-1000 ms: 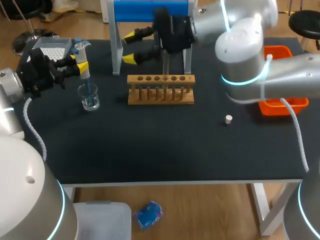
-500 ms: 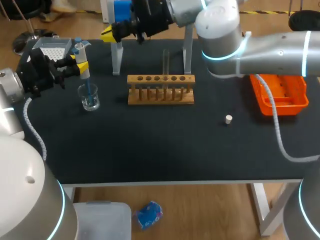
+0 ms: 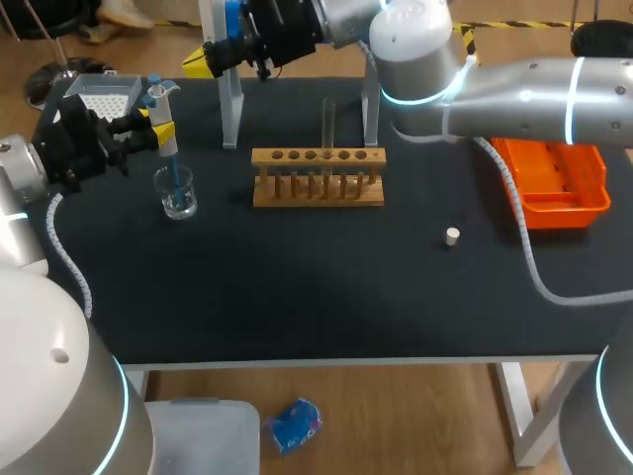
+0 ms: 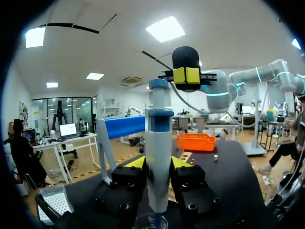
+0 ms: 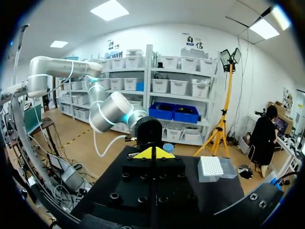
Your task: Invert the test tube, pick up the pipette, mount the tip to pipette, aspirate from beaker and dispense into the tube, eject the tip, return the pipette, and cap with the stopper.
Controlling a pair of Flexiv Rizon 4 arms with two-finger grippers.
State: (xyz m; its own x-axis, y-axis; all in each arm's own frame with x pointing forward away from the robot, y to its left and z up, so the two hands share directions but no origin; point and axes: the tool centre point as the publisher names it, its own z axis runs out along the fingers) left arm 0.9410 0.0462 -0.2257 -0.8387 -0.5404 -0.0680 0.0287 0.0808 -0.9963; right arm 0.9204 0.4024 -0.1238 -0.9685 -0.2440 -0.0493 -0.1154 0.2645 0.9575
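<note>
Black counter: left gripper (image 3: 156,133) clamps the pipette (image 3: 164,117) upright, tip in the beaker (image 3: 178,198) just below it; right gripper (image 3: 201,66) hangs closed, well beyond. Aspiration likely goes best held vertical, tip submerged, then lifted straight out.

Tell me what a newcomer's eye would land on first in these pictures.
First, the white-and-blue pipette held upright in the left gripper, its tip down in the small glass beaker at the table's left. Then the silver right arm stretched across the table's back, behind the wooden test-tube rack, with the right gripper shut by the blue-topped stand.
</note>
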